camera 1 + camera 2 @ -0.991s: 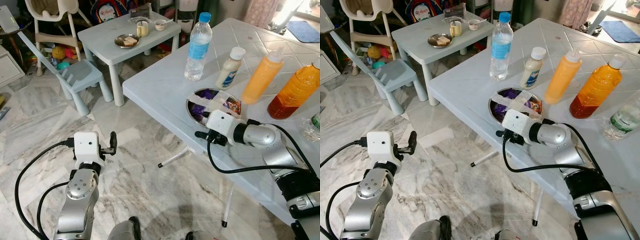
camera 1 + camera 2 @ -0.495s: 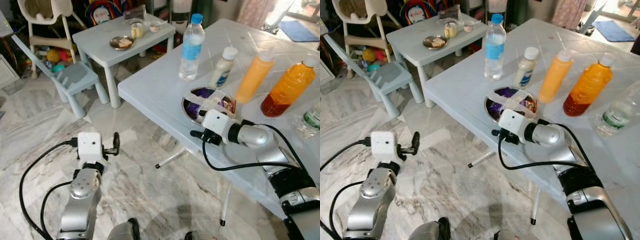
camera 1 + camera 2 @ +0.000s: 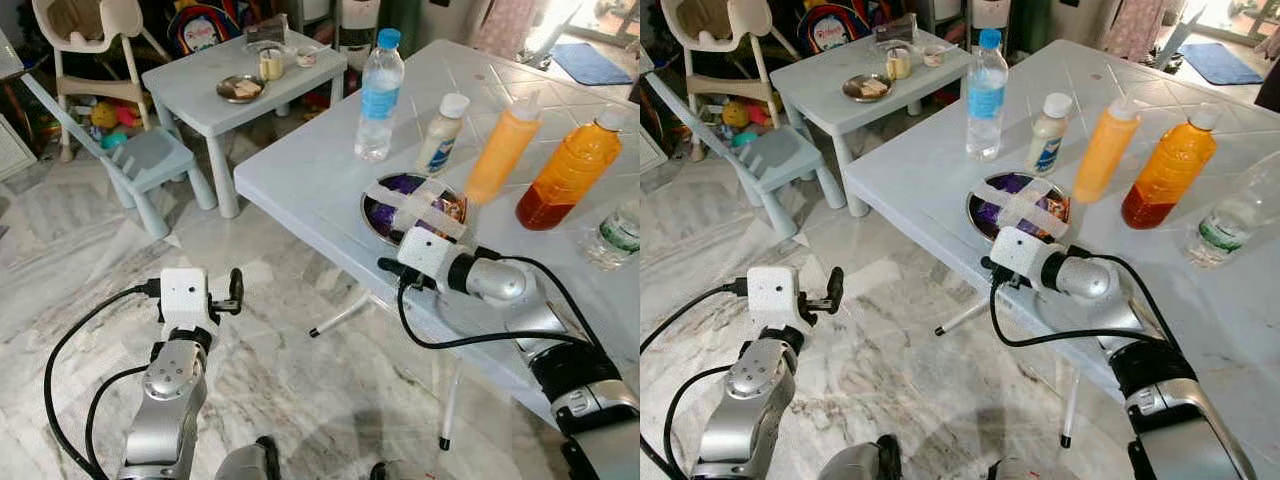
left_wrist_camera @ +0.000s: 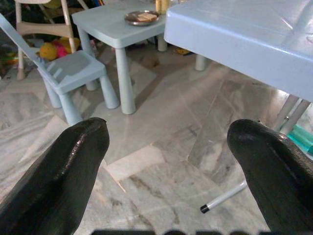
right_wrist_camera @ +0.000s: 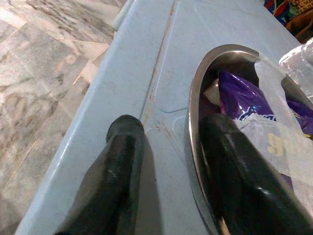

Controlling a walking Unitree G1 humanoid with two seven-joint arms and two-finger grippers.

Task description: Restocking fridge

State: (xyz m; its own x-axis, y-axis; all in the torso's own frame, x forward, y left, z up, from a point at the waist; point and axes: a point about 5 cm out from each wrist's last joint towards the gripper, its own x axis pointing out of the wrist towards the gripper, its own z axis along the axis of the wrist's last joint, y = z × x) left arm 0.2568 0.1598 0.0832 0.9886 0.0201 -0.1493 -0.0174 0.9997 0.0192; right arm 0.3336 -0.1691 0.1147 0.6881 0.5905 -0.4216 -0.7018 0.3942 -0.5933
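Left eye: right gripper (image 3: pixel 392 270) sits at the near edge of the pale blue plastic table (image 3: pixel 310 170), right at the rim of the round steel bowl (image 3: pixel 374 212) that holds purple wrappers under strips of white tape. Behind the bowl stand a clear water bottle with blue cap and label (image 3: pixel 377 95), a small white sauce bottle (image 3: pixel 440 135), an orange squeeze bottle (image 3: pixel 502 148) and an amber juice bottle (image 3: pixel 568 172). A clear green-labelled bottle (image 3: pixel 622 228) stands at the far right. Left gripper (image 3: pixel 233 292) hangs low over the marble floor (image 3: pixel 80 260), well apart from the table.

Right eye: same layout. A small pale blue kids' table (image 3: pixel 855 75) with a metal dish (image 3: pixel 866 88) stands further back, a matching small chair (image 3: pixel 775 160) beside it.

Left wrist: the two black fingers (image 4: pixel 63 171) are spread wide with nothing between them; floor, small chair and table edge beyond.

Right wrist: fingers straddle the bowl's rim, one finger (image 5: pixel 115 181) on the tabletop outside, the other inside the bowl against the purple wrapper (image 5: pixel 239 100). Can't tell whether they actually clamp the rim; there is a gap between them.
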